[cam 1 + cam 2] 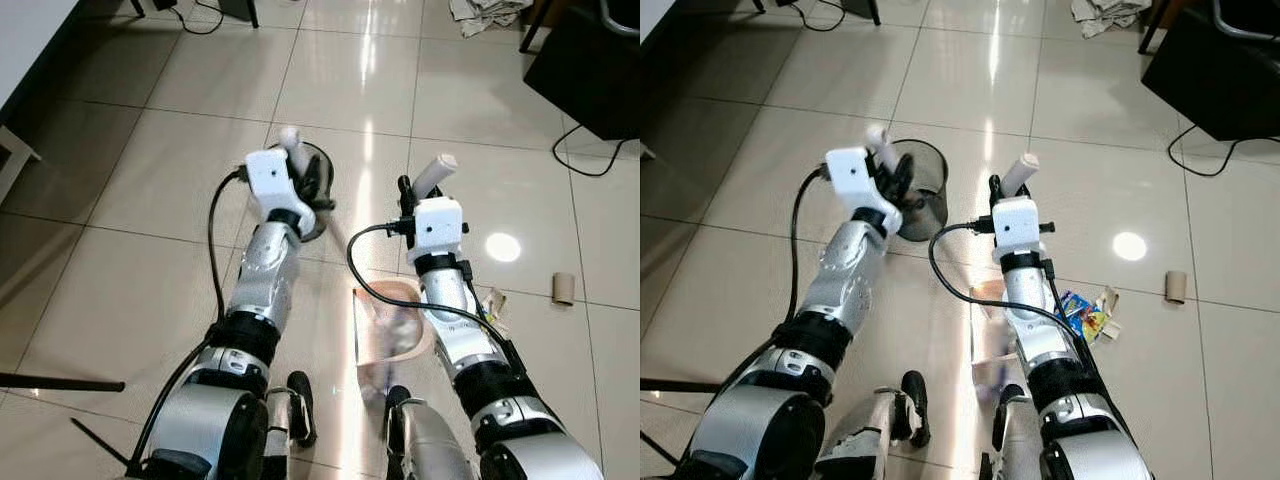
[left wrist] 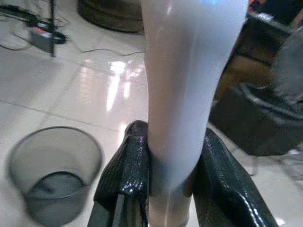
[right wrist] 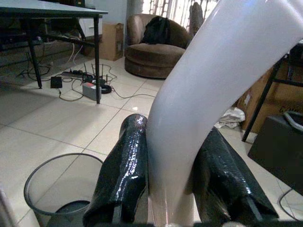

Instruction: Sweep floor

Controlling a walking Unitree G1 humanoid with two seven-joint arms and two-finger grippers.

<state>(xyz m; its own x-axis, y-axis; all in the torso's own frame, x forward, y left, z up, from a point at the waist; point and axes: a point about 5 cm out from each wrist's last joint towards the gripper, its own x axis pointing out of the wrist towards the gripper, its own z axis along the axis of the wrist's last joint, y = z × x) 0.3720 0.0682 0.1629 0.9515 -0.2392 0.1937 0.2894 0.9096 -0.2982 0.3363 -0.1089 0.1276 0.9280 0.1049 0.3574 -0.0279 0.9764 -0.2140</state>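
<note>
The left gripper point(image 2: 165, 189) and right gripper point(image 3: 173, 189) each clamped a white handle point(image 3: 208, 90), needing low, steady strokes toward the wrapper point(image 1: 1085, 315).

A brown armchair point(image 3: 158, 45) is seen at the far side of the room, and a cardboard box point(image 3: 112, 41) is set beside it. A power strip point(image 3: 90, 88) with cables is laid on the tiled floor point(image 1: 150, 200) under a table point(image 3: 52, 9). Crumpled newspaper point(image 1: 485, 14) is seen near a black cabinet point(image 1: 590, 70).
</note>
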